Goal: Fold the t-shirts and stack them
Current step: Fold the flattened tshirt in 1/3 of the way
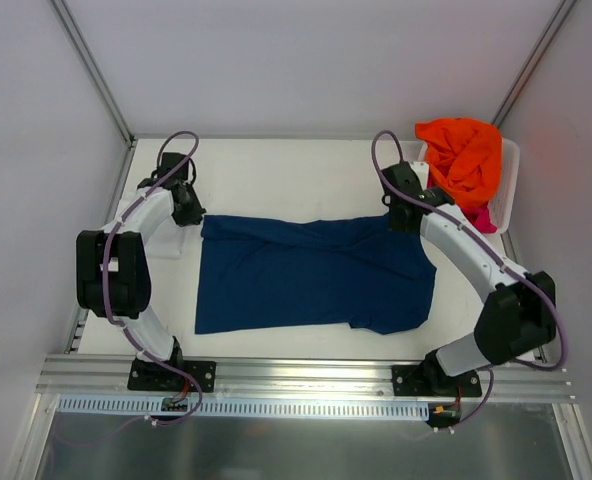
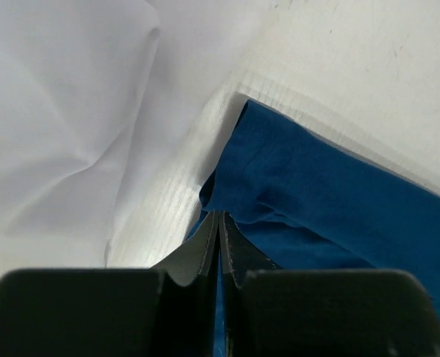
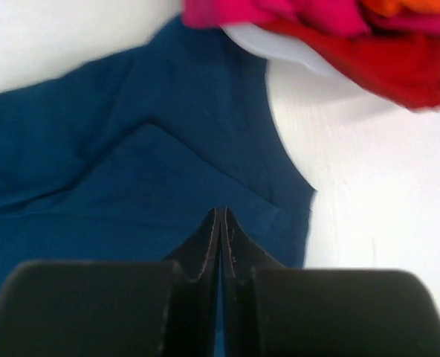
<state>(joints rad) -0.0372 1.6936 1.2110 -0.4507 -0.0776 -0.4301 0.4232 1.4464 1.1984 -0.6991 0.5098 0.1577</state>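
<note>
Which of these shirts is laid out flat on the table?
The navy blue t-shirt: it is spread across the table. The orange one and pink one sit bunched in the basket; the white one lies folded at left.

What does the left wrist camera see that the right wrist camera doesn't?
Only the left wrist view shows the white t-shirt, folded beside a corner of the navy t-shirt. Only the right wrist view shows the pink t-shirt and the orange t-shirt, bunched at the top of the picture. Both show the navy t-shirt on the white table, and each shows its own gripper, the left gripper or the right gripper, shut above navy cloth.
</note>
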